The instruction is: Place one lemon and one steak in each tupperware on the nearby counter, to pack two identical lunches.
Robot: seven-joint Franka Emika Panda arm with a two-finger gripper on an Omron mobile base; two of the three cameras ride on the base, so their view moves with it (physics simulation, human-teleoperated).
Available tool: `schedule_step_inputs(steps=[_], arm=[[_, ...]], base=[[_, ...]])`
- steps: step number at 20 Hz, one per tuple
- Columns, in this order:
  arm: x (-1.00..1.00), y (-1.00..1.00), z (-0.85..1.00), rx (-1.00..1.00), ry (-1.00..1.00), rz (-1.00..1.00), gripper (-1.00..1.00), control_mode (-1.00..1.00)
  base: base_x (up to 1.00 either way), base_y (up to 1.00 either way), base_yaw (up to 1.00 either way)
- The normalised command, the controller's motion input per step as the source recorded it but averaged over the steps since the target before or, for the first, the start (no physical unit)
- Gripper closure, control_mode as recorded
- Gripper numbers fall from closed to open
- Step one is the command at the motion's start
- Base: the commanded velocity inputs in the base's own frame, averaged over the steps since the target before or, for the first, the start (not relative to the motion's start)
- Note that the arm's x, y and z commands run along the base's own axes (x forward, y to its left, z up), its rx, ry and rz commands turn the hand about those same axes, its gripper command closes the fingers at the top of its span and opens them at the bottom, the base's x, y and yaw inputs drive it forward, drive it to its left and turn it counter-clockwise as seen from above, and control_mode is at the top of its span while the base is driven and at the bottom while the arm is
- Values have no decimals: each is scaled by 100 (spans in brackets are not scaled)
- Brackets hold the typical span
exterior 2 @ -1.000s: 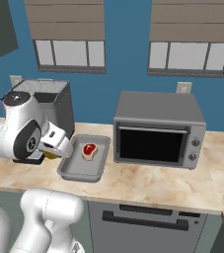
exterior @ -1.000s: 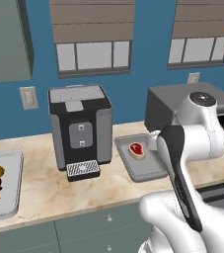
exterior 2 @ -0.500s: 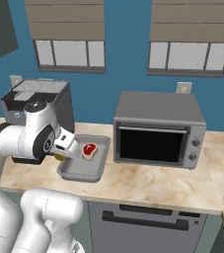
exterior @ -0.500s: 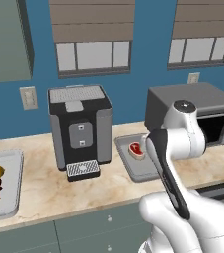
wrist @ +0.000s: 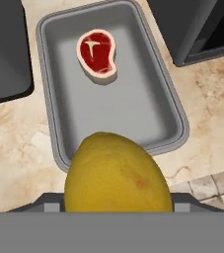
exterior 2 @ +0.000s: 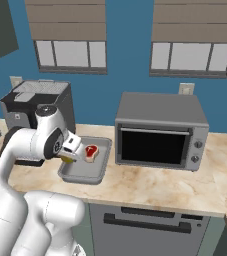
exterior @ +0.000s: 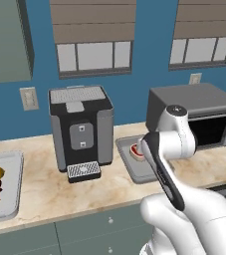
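While the tool [exterior 2: 69, 155] grips a lemon [wrist: 117, 174], the steak [wrist: 98, 54] lies in the tupperware [wrist: 168, 94] beyond.

Even flat rendered light, bright throughout; faint soft shadows; sharp focus, no glare, no blur.

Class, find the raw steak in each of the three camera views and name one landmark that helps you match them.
Left base view: the steak lies in the grey tupperware right of the coffee machine, partly hidden by the arm.
Right base view: the steak sits near the tray's middle, left of the toaster oven.
Hand view: the steak lies near the top, beyond the lemon.
Shared landmark: the tupperware itself.
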Motion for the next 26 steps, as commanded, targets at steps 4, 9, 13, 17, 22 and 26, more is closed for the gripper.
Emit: schedule_step_inputs(steps=[4,9,13,17,22,26], arm=[[34,0,-31,0,4,0,100,-100],[33,0,-37,0,5,0,100,-100],[31,-5,-44,0,2,0,100,-100],[34,-5,-43,0,1,0,100,-100],[47,-1,-46,0,0,0,100,-100],[53,0,-46,0,0,0,100,-100]], base=[[0,0,0],[0,0,0],[0,0,0],[0,0,0],[0,0,0],[0,0,0]])
